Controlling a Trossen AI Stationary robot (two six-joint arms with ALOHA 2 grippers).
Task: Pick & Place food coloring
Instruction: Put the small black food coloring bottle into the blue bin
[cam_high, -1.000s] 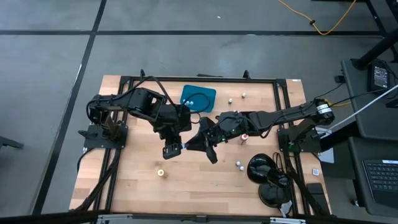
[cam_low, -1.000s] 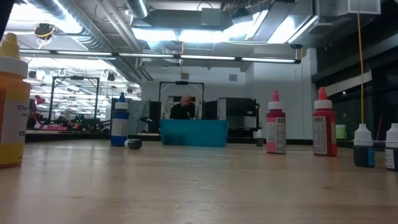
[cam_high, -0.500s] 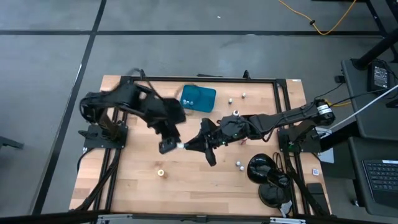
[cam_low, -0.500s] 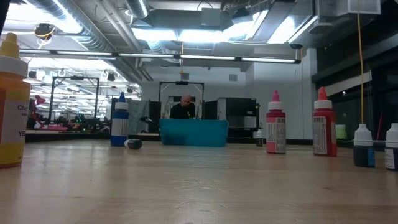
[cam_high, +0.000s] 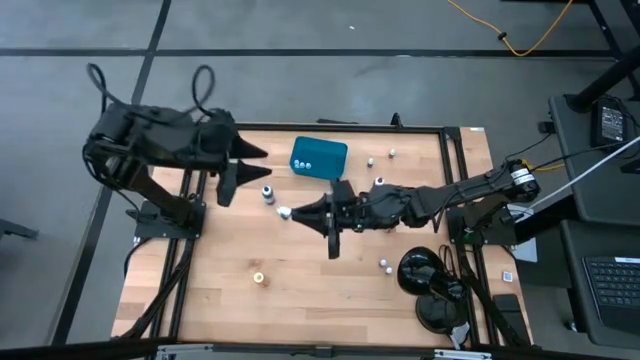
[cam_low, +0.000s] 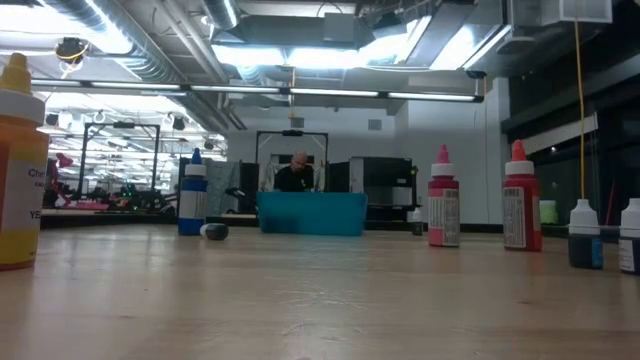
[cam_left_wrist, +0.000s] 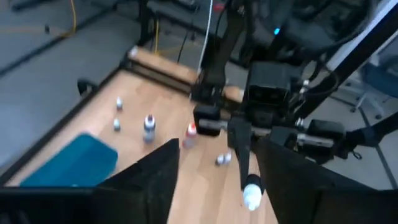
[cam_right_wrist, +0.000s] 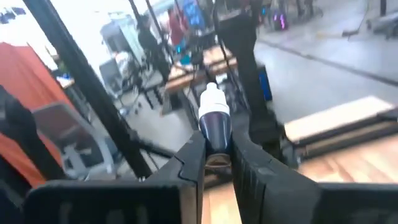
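Observation:
My right gripper (cam_high: 300, 212) hovers over the middle of the table, shut on a tiny food coloring bottle (cam_high: 286, 213) with a white cap and dark blue contents (cam_right_wrist: 214, 121). My left gripper (cam_high: 250, 165) is open and raised near the table's far left; in its wrist view (cam_left_wrist: 217, 163) it faces that bottle (cam_left_wrist: 251, 191). Another small bottle (cam_high: 267, 193) stands on its base between the grippers. The teal tray (cam_high: 333, 160) lies flat at the far edge with three bottles (cam_high: 305, 162) in it. Neither gripper appears in the low view. My right gripper pinches the bottle's lower body (cam_right_wrist: 216, 138) between its two fingers (cam_right_wrist: 189, 158). The fingers come level from the table's right. The bottle is lifted clear and lies along the fingers, with its white cap (cam_right_wrist: 212, 98) sticking out past the fingertips toward the table's left.
Loose bottles stand right of the tray (cam_high: 370, 161) (cam_high: 392, 152), near the right arm (cam_high: 380, 181), and toward the near edge (cam_high: 384, 265); a yellow one (cam_high: 258, 278) stands near left. A black object (cam_high: 425, 275) sits at the near right. A person (cam_low: 297, 172) sits far behind the tray.
My left gripper, which was close against the bottle's cap end opposite my right gripper, has pulled away up and toward the table's far left, uncovering a standing bottle. My right gripper has kept the bottle and carried it a little toward the far edge.

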